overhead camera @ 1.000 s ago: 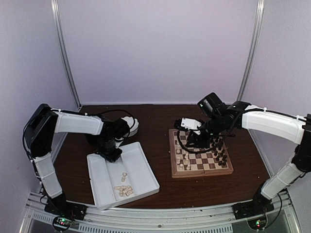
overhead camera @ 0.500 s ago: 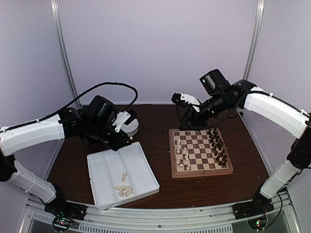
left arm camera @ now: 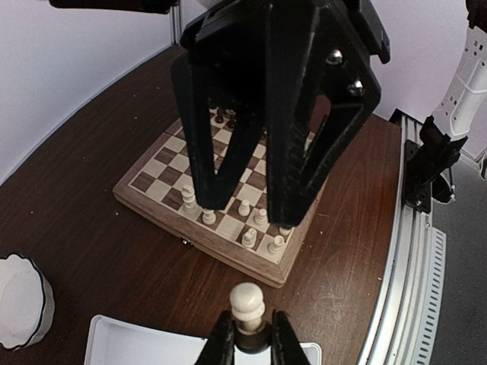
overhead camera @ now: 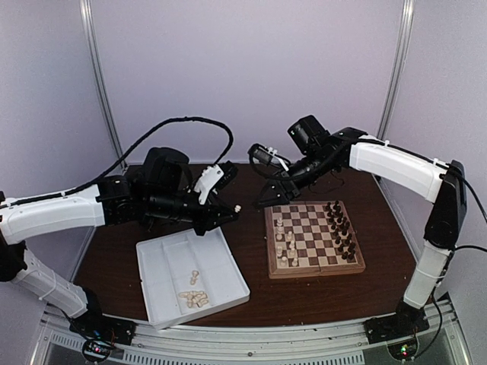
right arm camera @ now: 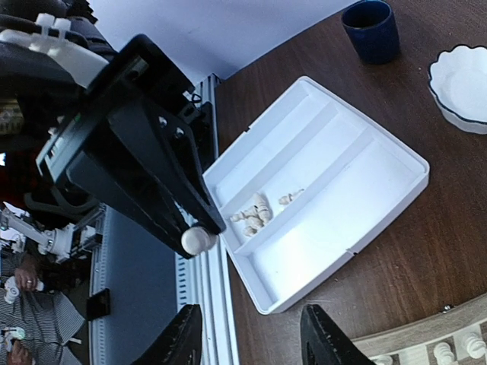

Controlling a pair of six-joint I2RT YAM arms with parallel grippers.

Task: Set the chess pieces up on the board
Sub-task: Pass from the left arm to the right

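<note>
My left gripper is shut on a cream pawn and holds it in the air above the table, between the tray and the board's left edge. In the left wrist view the pawn stands upright between the fingertips. My right gripper hangs open just left of the board, facing the left one, with nothing between its fingers. In the right wrist view the pawn shows a short way ahead of them. Cream chess pieces line the board's left columns. Dark chess pieces line its right.
A white divided tray lies at front left with several cream pieces in it. In the right wrist view a blue cup and a white scalloped bowl stand beyond the tray. Metal rails run along the near table edge.
The left arm rose from the tray and swung right toward the board with the pawn. The right arm lifted off the board, moved left and opened its jaws wider.
</note>
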